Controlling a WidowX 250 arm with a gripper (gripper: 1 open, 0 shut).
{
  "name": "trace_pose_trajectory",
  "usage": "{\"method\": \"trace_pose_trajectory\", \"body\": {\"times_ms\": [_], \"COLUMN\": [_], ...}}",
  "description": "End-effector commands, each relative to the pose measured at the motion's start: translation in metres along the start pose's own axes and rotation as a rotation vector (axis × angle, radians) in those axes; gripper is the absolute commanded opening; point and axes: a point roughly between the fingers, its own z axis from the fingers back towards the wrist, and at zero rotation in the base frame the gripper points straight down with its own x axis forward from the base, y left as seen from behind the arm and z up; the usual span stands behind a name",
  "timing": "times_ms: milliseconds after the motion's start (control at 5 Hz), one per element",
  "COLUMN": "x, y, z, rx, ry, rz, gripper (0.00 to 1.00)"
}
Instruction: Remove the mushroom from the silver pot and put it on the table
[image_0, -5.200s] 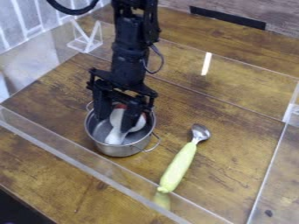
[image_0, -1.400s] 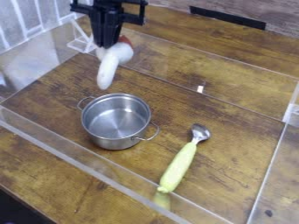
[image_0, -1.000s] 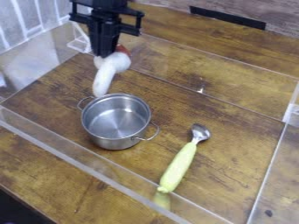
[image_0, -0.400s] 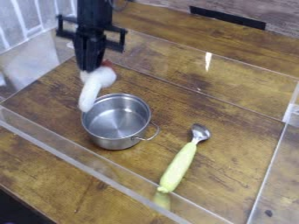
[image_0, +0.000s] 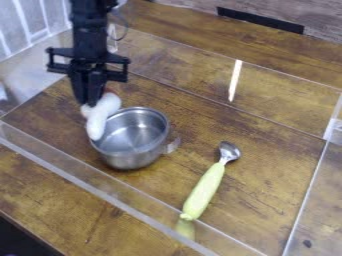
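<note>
The mushroom (image_0: 100, 114), a pale white piece, hangs low at the left rim of the silver pot (image_0: 134, 140), just outside it and close to the table (image_0: 261, 125). Whether it touches the wood I cannot tell. My gripper (image_0: 91, 97) points straight down over it, its dark fingers closed on the mushroom's upper end. The reddish cap shows a little just right of the fingers. The shiny pot stands upright and shows nothing inside.
A yellow-green handled spoon (image_0: 206, 188) lies on the planks to the right of the pot. A low clear plastic wall (image_0: 80, 185) runs along the front and sides of the work area. A grey wall covering with white lines (image_0: 27, 30) stands at the far left.
The gripper has lifted the mushroom out of the pot, carried it leftward and then lowered it. It now hangs beside the pot's left rim near the wood.
</note>
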Motion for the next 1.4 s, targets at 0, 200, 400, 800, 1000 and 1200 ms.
{"method": "trace_pose_trajectory", "body": {"times_ms": [0,200,400,800,1000,1200], "x": [0.007,0.002,-0.002,-0.014,-0.015,-0.019], "y": [0.017,0.016,0.011,-0.022,-0.034,-0.047], "z": [0.001,-0.009,-0.016,-0.008,-0.008,-0.008], "rx": [-0.035,-0.06,-0.067,-0.074,-0.094,-0.11], "ry": [-0.046,-0.041,-0.043,-0.041,-0.037,-0.035], "rz": [0.098,0.111,0.062,-0.015,0.025,0.066], "gripper": [1.0,1.0,1.0,1.0,1.0,1.0]}}
